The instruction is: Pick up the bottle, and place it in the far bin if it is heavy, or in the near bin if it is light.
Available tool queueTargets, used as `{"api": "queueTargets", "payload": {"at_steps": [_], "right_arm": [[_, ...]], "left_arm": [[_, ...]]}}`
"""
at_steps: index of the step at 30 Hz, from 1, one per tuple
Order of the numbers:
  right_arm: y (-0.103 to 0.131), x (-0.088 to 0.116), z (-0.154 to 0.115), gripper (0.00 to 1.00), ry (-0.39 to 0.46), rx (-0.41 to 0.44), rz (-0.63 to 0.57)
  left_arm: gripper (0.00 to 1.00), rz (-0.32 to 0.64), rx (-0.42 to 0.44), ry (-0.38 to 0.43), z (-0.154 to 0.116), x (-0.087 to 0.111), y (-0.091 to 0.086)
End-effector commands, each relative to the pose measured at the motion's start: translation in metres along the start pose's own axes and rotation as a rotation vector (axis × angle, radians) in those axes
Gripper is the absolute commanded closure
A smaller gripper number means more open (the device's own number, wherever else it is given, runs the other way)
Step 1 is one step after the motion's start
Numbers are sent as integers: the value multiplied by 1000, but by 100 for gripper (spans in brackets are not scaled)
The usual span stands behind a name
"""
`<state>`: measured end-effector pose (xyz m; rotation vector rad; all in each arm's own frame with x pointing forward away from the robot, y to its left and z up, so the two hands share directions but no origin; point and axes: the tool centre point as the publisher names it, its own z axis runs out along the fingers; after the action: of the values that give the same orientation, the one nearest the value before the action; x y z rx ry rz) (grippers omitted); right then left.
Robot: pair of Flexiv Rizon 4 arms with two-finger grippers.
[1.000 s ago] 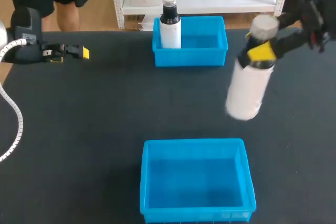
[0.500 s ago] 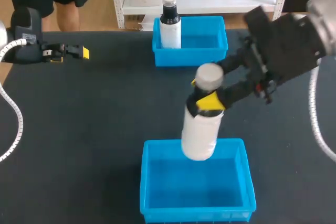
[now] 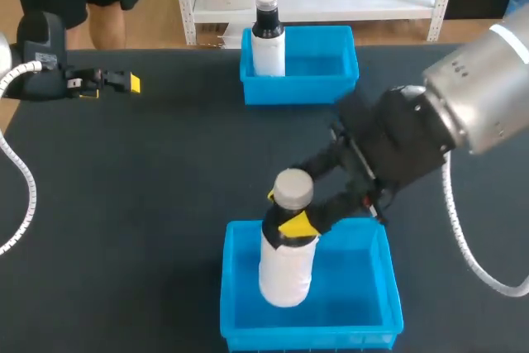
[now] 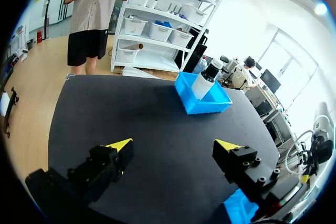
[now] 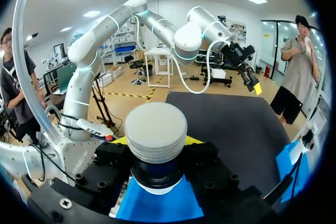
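The dark surface (image 3: 165,163) carries two blue bins: the near bin (image 3: 351,295) at the front edge and the far bin (image 3: 318,59) at the back. Our right arm comes in from the right and reaches across to the near bin.

The pick-up is done. The white bottle (image 3: 287,266) with the grey cap is off the surface and hangs from our right claw (image 3: 285,211). Its body is inside the walls of the near bin, towards the bin's left side. We judge that the sorting choice has been made too, since the bottle sits over the near bin, the one meant for a light bottle. We cannot tell whether its base touches the bin floor.

The right wrist view shows the right claw pinching the bottle's dark neck just under the cap, one finger on each side.

What is left, as we judge it, is the last bit of lowering if any is needed, then letting go and lifting the arm out without tipping the bottle.

A second bottle (image 3: 268,43), white with a dark neck, stands upright in the far bin's left corner, well apart from this work.

Our left claw (image 4: 173,145) is at the far left of the surface, fingers spread with nothing between them.
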<state>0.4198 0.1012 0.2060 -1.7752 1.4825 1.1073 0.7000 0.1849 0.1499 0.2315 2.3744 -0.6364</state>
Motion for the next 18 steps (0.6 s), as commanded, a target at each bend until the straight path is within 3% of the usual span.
{"api": "queueTargets", "payload": {"at_steps": [1, 18], "right_arm": [[-5, 5, 12, 100, -2, -13, -2], [-6, 25, 37, 100, 2, -68, 4]], "left_arm": [[0, 0, 0, 0, 0, 0, 0], [0, 0, 0, 0, 0, 0, 0]]}}
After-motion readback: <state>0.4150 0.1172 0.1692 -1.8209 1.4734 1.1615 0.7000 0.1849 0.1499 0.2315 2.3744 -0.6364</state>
